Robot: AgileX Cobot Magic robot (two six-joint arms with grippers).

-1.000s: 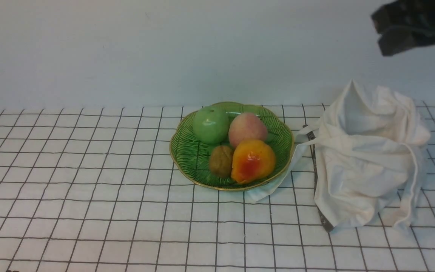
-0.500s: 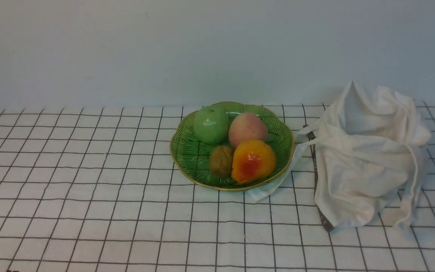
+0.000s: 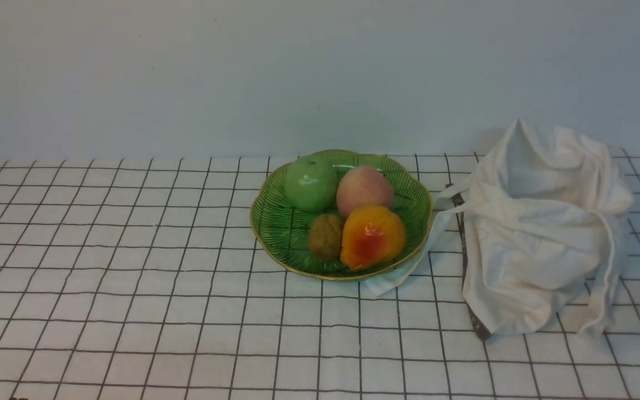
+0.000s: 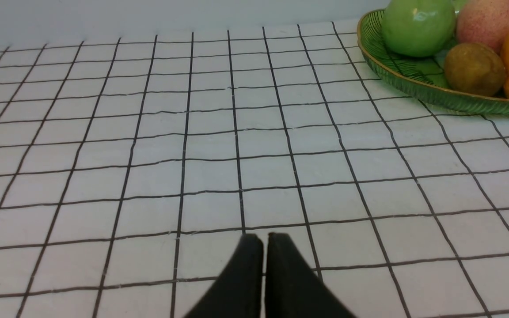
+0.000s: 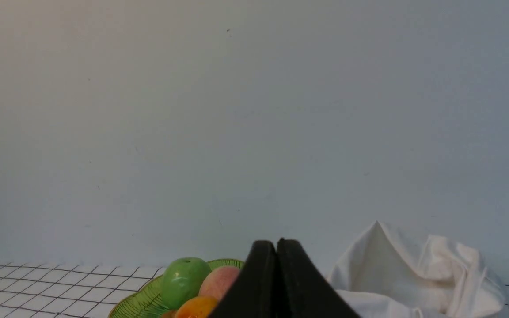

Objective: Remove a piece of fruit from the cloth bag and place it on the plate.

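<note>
Front view: white grid-lined cloth [image 3: 131,289] covers the table, plain pale wall [image 3: 242,72] behind. Fruit [image 3: 373,236] lies on plate [image 3: 275,239], near-right side. Bag [image 3: 542,244] slumps just right of it, one strap touching the rim; its inside is hidden. Wrist views show fingertips: left gripper [image 4: 264,240] & right gripper [image 5: 276,245] both closed, empty.

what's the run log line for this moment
piece of fruit on plate | cloth bag slumped right of plate | left gripper shut, empty | right gripper shut, empty | task looks done
</note>
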